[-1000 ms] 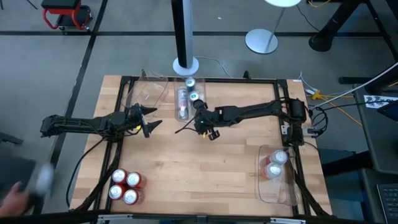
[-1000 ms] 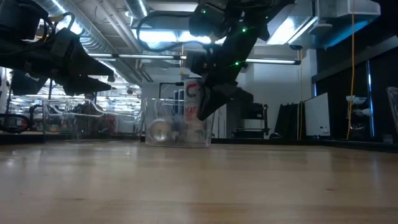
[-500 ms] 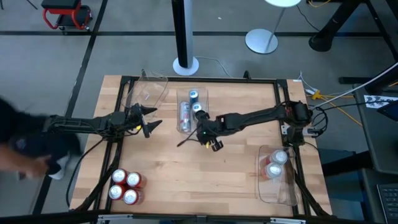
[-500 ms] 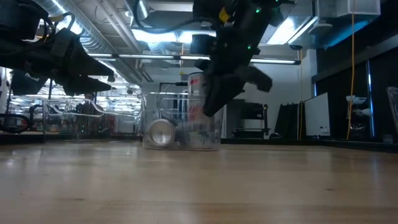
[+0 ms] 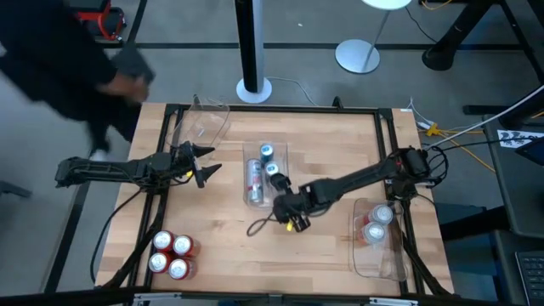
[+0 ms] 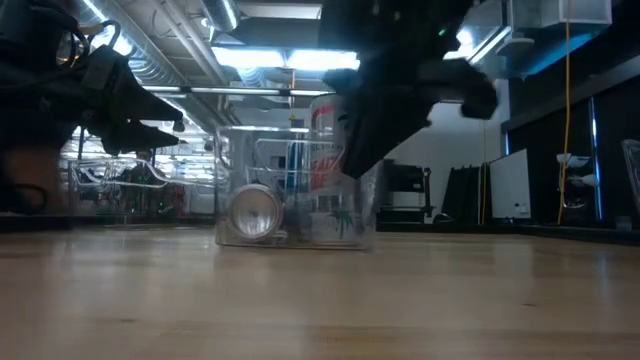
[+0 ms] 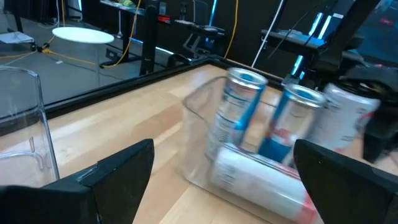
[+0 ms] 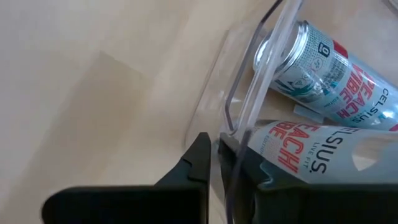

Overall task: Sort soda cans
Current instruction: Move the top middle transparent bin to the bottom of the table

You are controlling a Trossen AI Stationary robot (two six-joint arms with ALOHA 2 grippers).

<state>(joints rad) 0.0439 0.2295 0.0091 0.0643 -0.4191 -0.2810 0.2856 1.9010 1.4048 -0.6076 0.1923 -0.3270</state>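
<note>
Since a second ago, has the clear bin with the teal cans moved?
Yes. The bin, its wall pinched by the shut right gripper, has slid from the table's far edge, by the pole base, toward the middle.

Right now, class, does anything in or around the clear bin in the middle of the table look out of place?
Yes. In the clear bin, one white can lies on its side while two blue-striped cans stand upright. The right gripper has its jaws shut on the bin's wall rather than on a can. The left gripper waits open, apart.
</note>
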